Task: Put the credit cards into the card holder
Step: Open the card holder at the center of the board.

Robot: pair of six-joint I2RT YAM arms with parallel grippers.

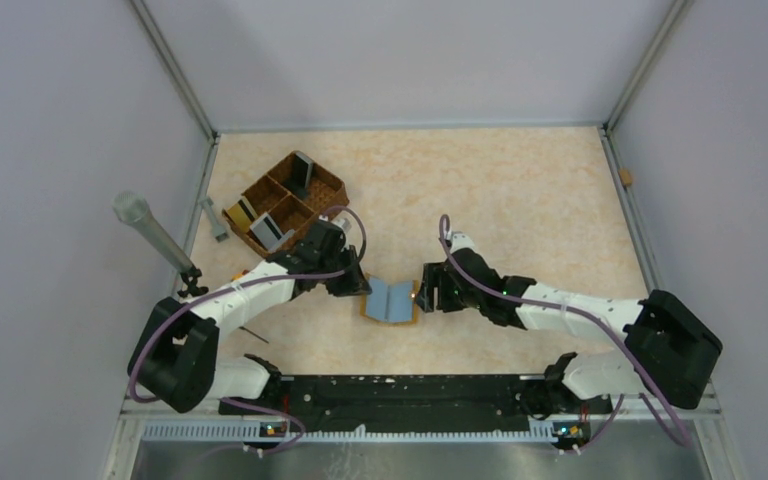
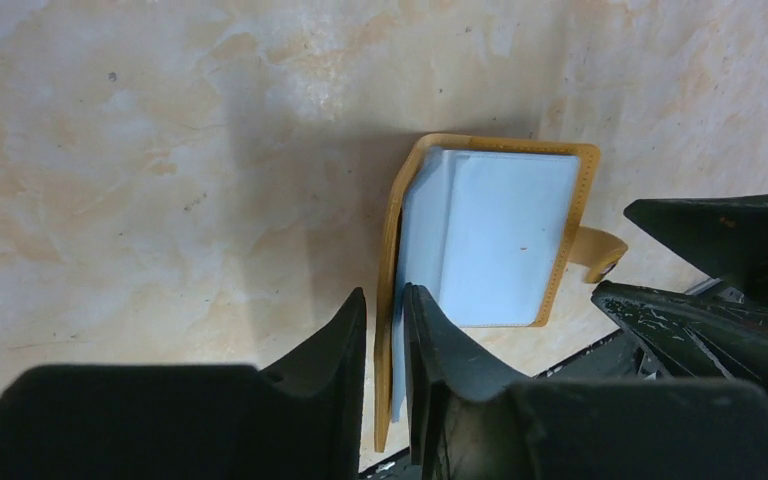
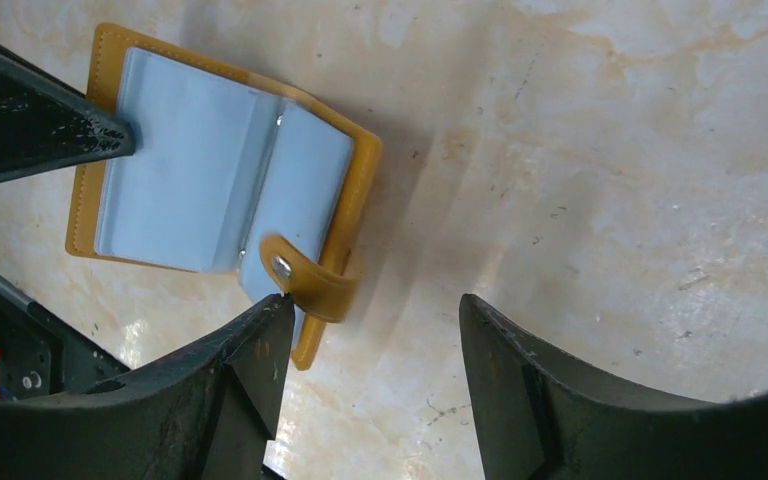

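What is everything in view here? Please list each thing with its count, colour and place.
card holder: one, mustard-orange with pale blue-grey sleeves, open at the table centre.
credit cards: at least three, dark grey, pale grey, yellowish, standing in the basket.
basket: one, brown, compartmented, far left of the table.
flat grey piece: one, left of the basket; unidentifiable.
cylinder on a stand: one, grey, by the left wall.
small block: one, orange, far right edge.
table: one, beige marbled.
left tool: one, black, shut on the card holder's left cover.
right tool: one, black, open, at the card holder's right edge.
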